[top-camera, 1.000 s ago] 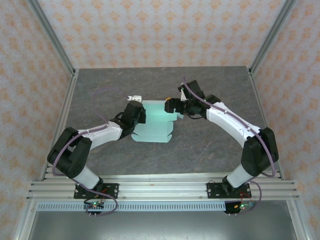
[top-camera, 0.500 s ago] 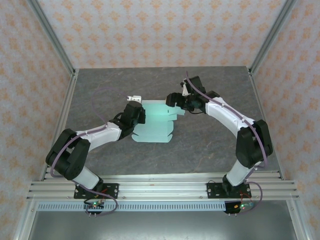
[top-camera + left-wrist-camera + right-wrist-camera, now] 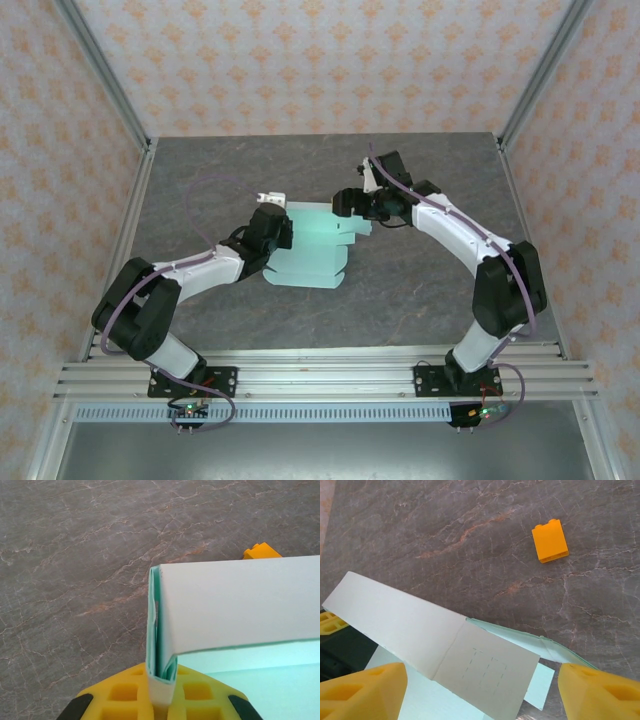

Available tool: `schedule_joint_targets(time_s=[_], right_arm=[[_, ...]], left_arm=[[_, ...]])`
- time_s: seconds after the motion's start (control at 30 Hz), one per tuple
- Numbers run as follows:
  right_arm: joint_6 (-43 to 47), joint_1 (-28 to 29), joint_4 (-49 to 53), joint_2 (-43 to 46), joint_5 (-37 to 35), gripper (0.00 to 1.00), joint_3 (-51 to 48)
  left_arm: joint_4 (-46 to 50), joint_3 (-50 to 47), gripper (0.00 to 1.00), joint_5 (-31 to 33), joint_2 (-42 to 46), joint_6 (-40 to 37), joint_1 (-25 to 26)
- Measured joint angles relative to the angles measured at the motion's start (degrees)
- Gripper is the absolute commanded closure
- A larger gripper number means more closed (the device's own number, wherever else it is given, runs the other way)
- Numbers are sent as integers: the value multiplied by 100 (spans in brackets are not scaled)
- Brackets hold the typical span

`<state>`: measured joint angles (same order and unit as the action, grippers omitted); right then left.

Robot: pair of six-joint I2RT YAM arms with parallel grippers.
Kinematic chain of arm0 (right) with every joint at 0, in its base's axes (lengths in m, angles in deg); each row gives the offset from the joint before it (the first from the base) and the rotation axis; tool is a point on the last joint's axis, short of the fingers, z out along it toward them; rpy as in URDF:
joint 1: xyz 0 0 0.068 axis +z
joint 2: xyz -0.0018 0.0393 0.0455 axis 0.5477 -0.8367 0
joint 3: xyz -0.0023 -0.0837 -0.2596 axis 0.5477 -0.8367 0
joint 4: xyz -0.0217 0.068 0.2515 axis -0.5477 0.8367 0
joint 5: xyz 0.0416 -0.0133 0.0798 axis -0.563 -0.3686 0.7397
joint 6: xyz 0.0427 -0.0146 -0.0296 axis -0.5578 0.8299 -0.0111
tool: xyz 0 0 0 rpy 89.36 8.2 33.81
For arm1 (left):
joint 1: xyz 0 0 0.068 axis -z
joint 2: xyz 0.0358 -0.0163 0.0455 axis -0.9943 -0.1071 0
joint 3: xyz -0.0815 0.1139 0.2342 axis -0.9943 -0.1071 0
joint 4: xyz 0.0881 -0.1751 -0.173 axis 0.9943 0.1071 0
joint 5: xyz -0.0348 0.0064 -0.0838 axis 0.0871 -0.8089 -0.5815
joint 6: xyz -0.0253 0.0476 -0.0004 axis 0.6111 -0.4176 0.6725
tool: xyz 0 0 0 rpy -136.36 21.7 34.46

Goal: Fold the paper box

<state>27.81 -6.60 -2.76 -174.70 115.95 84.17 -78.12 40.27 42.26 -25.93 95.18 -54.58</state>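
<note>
A grey, marble-veined tabletop [image 3: 430, 280] sits inside walls papered with a pale orange motif. On it lies the paper box [image 3: 308, 258], a mint-green die-cut card that is only partly folded. Most of the sheet rests flat on the table. One long panel is turned up along a crease, its whitish side facing outward.

The left gripper [image 3: 271, 228] has its yellow fingers [image 3: 125, 697] pressed together on the doubled corner of the paper box [image 3: 235, 605], pinching the fold where the raised panel meets the base. We judge that this grip anchors the crease so the panel cannot spring back down.

From that pinch the panel runs away to the gripper's right. Its long axis runs from the left gripper towards the right gripper [image 3: 347, 203].

The right gripper [image 3: 480, 690] hangs just above the panel's other end with its fingers [image 3: 362, 692] spread wide. They straddle the paper box [image 3: 445, 645] without closing on it. We judge it is placed there either to press the flap over or to take hold of it.

A section of that end carries a small dashed rectangle.

Beyond the right gripper, well clear of the card, a small orange toy brick [image 3: 550, 541] sits on the stone. It also peeks over the panel's top edge, ahead of the left gripper [image 3: 161, 692].
</note>
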Motion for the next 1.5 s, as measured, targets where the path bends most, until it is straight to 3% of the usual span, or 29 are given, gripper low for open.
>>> schedule_joint_targets(time_s=[0.63,1.2,1.37,1.5], right_arm=[[380,509,393,0,-313,27,407],[-586,588,-216,-142,-273,32,118],[-1207,588,-807,-155,-103,38,-149],[-1624,586,-1226,-179,-26,48,-313]], left_arm=[[2,0,92,0,0,2,37],[4,0,92,22,0,7,37],[4,0,92,55,0,20,37],[7,0,92,151,0,20,37]])
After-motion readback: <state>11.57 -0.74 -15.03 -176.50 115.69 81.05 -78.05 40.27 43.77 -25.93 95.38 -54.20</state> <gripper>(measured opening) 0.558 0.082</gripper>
